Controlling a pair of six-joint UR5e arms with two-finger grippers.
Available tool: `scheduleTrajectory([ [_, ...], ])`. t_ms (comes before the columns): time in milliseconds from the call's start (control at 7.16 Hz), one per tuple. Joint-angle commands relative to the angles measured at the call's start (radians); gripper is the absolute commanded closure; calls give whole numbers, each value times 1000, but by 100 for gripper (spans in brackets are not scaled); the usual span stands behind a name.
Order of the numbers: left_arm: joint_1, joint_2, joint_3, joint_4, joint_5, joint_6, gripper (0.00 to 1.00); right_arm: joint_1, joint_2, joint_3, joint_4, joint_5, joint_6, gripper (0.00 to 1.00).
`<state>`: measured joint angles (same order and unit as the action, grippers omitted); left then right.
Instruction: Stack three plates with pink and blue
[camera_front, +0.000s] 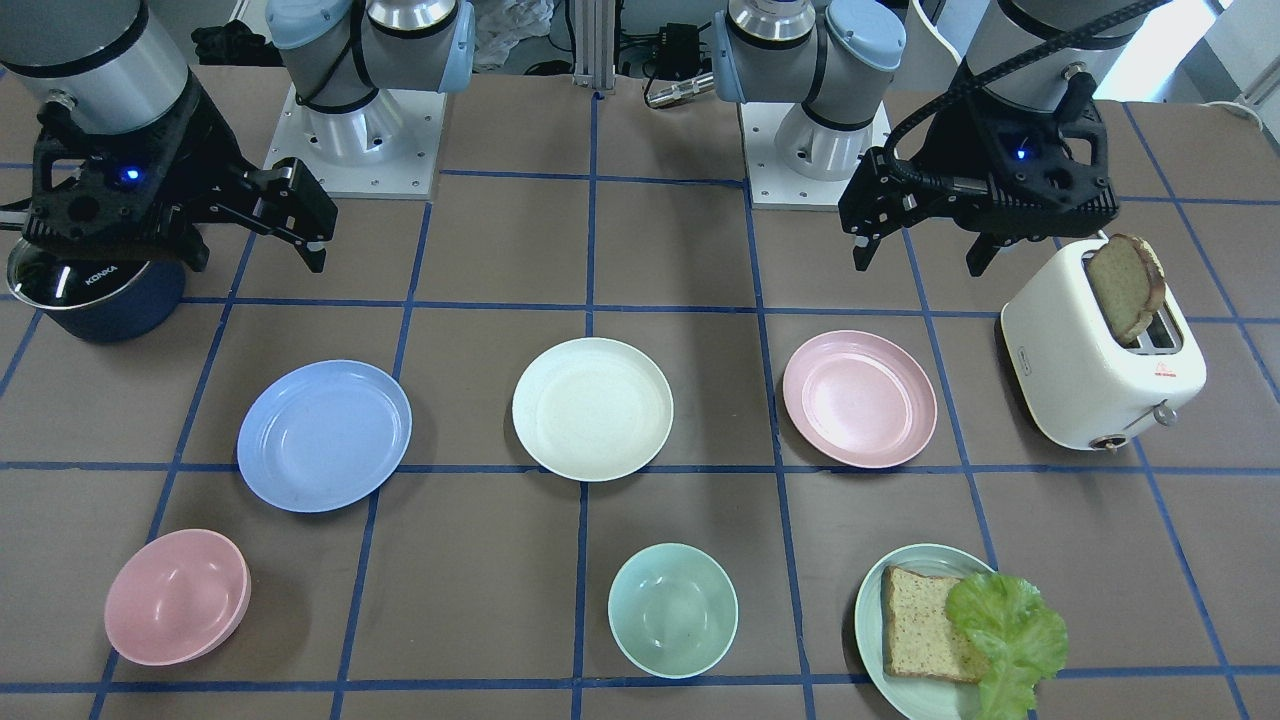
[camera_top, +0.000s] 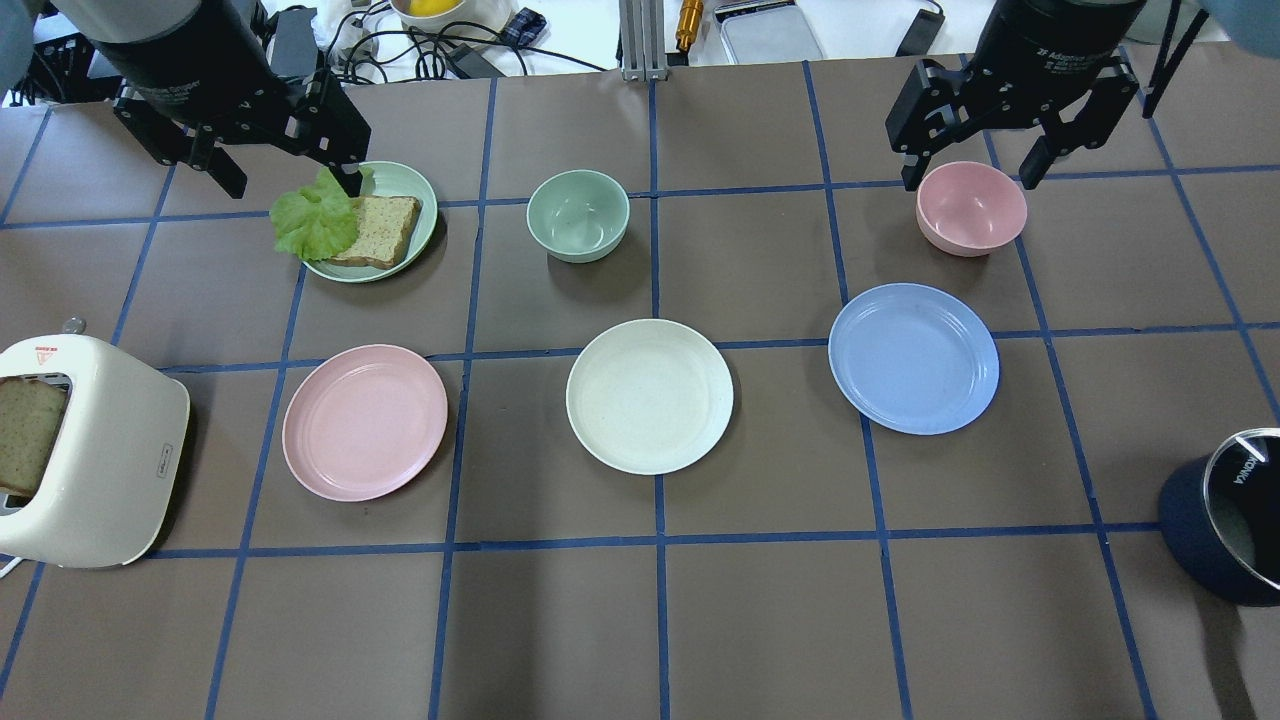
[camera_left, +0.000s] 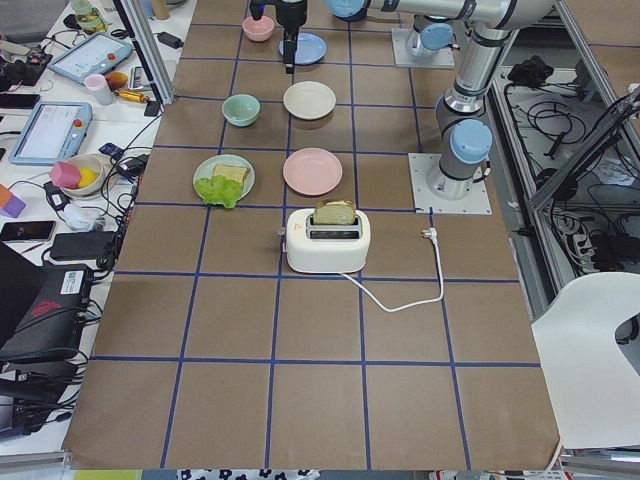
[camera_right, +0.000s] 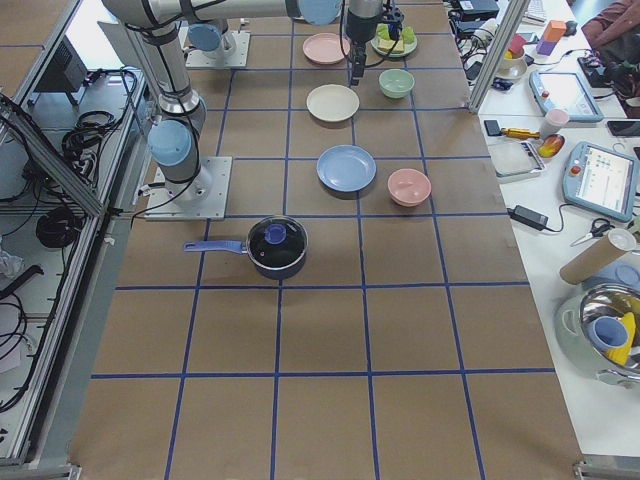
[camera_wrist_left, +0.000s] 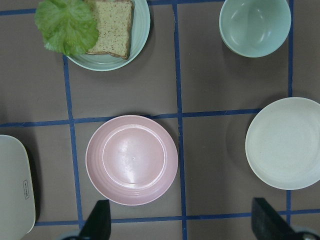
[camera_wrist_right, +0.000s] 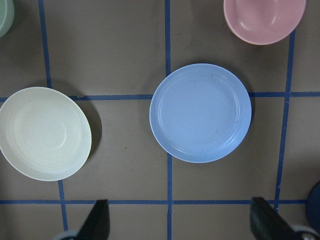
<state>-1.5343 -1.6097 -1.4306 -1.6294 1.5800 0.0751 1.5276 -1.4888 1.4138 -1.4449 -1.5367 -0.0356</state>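
Observation:
Three plates lie apart in a row across the table's middle: the pale pink plate (camera_top: 365, 421), the cream-white plate (camera_top: 649, 396) and the light blue plate (camera_top: 913, 358). My left gripper (camera_top: 293, 187) is open and empty, held high above the table. Its wrist view shows the pink plate (camera_wrist_left: 131, 160) between its fingers and the cream plate (camera_wrist_left: 285, 142) to the right. My right gripper (camera_top: 968, 182) is open and empty, also held high. Its wrist view shows the blue plate (camera_wrist_right: 200, 112) centred and the cream plate (camera_wrist_right: 44, 133) to the left.
A mint plate (camera_top: 405, 180) with bread and lettuce, a mint bowl (camera_top: 578, 215) and a pink bowl (camera_top: 970, 210) stand in the far row. A white toaster (camera_top: 85, 450) with bread is at the left edge. A dark pot (camera_top: 1225, 515) is at the right edge.

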Motion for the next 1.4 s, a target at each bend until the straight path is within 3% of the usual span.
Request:
scheduleTrajectory([
  [0, 0, 1, -1, 0, 0, 0, 0, -1, 2, 1, 0, 0, -4, 0],
  [1257, 10, 13, -8, 0, -6, -3, 0, -4, 7, 1, -9, 0, -12, 0],
])
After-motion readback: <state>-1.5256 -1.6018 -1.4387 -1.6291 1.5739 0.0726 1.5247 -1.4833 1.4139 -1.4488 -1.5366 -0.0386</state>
